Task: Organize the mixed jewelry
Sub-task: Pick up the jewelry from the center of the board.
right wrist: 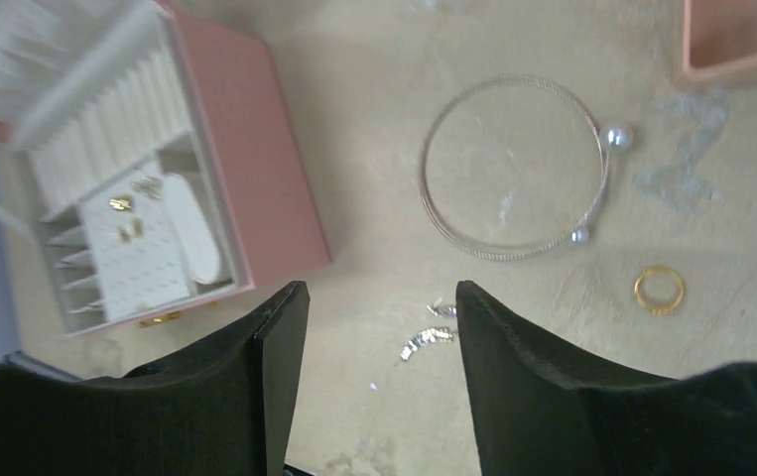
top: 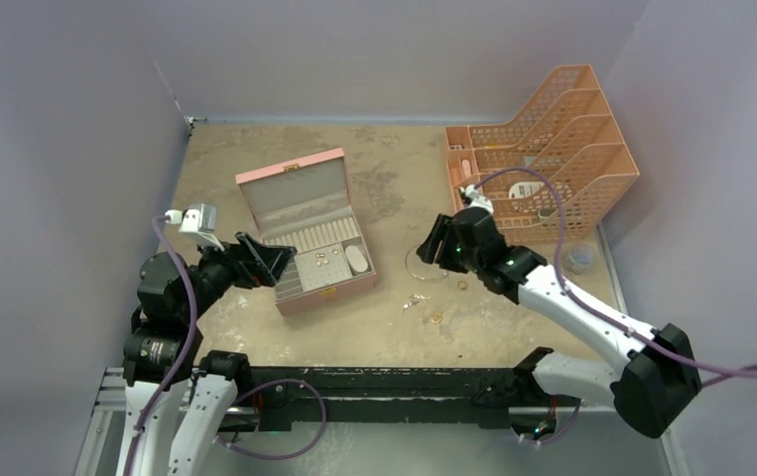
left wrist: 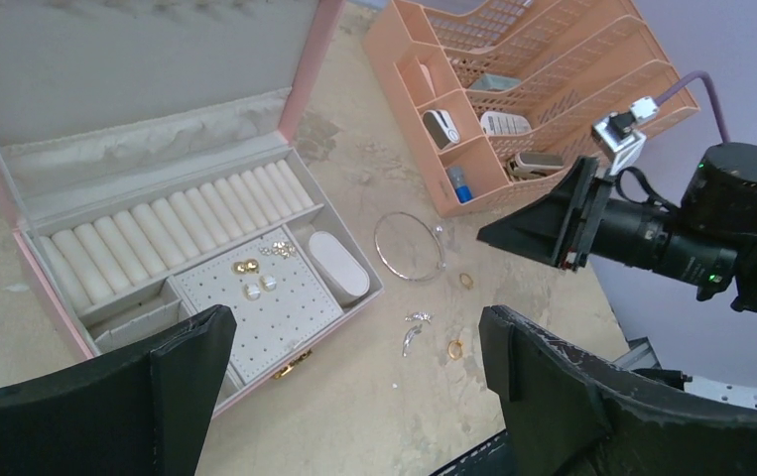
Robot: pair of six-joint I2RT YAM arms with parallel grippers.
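Observation:
A thin wire hoop (right wrist: 509, 254) with pearl ends lies on the table, just right of the open pink box (top: 305, 233). A gold ring (right wrist: 659, 289) rests beside the hoop, and a second gold ring (left wrist: 454, 348) lies nearer the front. Two silvery chain-like pieces (right wrist: 426, 342) lie to the left of them. Small gold and pearl studs (left wrist: 246, 267) sit on the box's perforated pad. My right gripper (right wrist: 382, 297) hovers open above the hoop, holding nothing. At the box's left front corner my left gripper (left wrist: 357, 327) stands open and empty.
An orange mesh file rack (top: 553, 139) holding stationery stands at the back right. A small clear container (top: 579, 258) sits by the right edge. Grey walls close in the table at the back and both sides.

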